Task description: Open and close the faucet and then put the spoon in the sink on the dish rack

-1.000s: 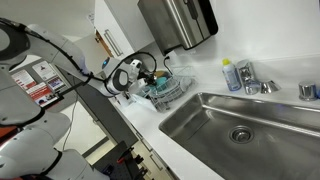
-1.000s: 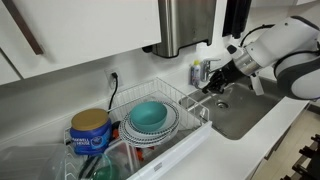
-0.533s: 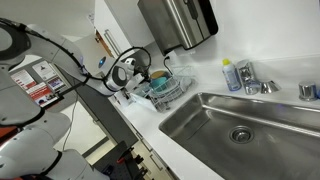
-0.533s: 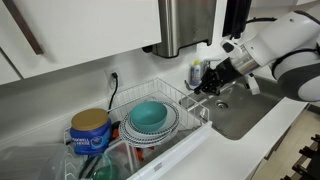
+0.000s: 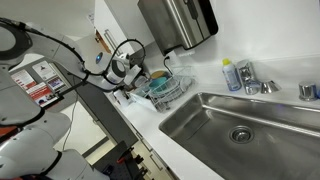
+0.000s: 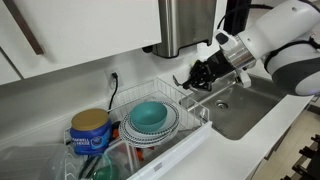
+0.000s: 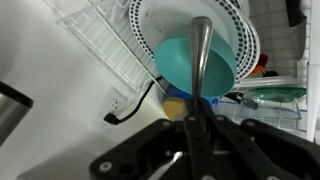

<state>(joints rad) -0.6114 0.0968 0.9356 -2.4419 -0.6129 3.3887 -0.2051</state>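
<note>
My gripper (image 7: 198,125) is shut on the spoon (image 7: 200,55), whose grey handle sticks out past the fingers toward a teal bowl (image 7: 178,62). In both exterior views the gripper (image 5: 128,72) (image 6: 197,78) hangs near the wire dish rack (image 5: 170,92) (image 6: 190,100). The steel sink (image 5: 215,125) (image 6: 250,112) lies behind the arm, with a round drain (image 5: 240,133). The chrome faucet (image 5: 250,82) stands at the basin's back edge; the arm hides it in an exterior view.
The rack holds the teal bowl (image 6: 148,115) on white plates (image 7: 240,30). A yellow-lidded can (image 6: 90,130) stands beside it. A steel wall dispenser (image 5: 178,20) (image 6: 185,25) hangs above. A bluish bottle (image 5: 231,75) stands by the faucet. A wall outlet with a cord (image 7: 118,105) is behind the rack.
My gripper has moved with the spoon away from the sink and toward the dish rack. Nothing else has moved.
</note>
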